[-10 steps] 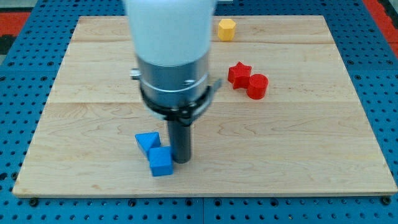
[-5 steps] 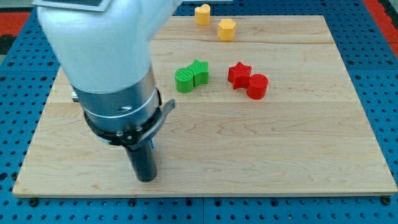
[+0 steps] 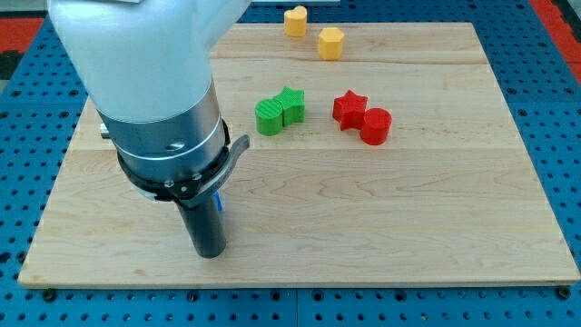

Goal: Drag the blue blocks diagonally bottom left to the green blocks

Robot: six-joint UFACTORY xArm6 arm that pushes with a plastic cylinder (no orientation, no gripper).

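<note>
My tip [image 3: 210, 253] rests on the board near the view's bottom left. The blue blocks are almost wholly hidden behind the rod and the arm's body; only a thin blue sliver [image 3: 219, 203] shows at the rod's right edge, up near the rod's top. A green cylinder [image 3: 269, 117] and a green star [image 3: 291, 105] sit touching each other near the board's middle top, well up and to the right of my tip.
A red star [image 3: 348, 107] and a red cylinder [image 3: 375, 126] sit together right of the green blocks. A yellow heart-like block [image 3: 295, 20] and a yellow hexagon [image 3: 330, 43] lie at the view's top. The wooden board's bottom edge [image 3: 300, 277] is close below my tip.
The arm swung from the board's middle to the left, uncovering the green blocks and hiding the blue blocks. In the last half second it barely shifted further left.
</note>
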